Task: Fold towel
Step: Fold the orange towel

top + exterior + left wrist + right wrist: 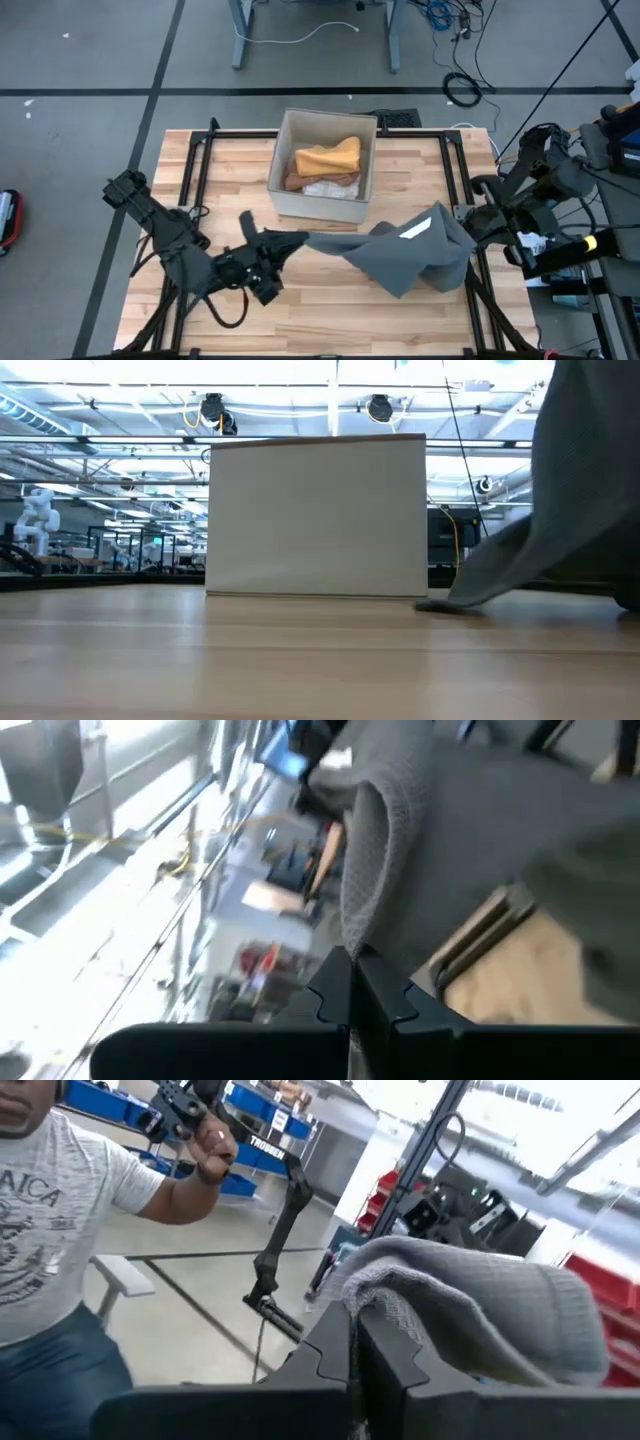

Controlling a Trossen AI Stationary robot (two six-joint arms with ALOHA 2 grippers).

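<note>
The grey towel (410,250) hangs stretched between the two grippers above the wooden bench (330,320), toward its 3 o'clock side, a soft, loosely woven cloth bunched into heavy folds with a pale patch on its upper face. The left gripper (290,243), near the bench's middle, has its jaws clenched on the towel's thin, drawn-out corner, which tapers to a point at the fingertips. In the left wrist view the towel (390,850) curls over as a thick rolled hem just past the closed fingers. The right gripper (470,225), at the bench's 3 o'clock edge, has its jaws clamped on the opposite edge; its wrist view shows the towel (480,1310) mounded over the fingertips with a frayed selvage. Farther off, at 12 o'clock, a white box (325,165) holds other folded cloths, a yellow one (328,158) on top.
</note>
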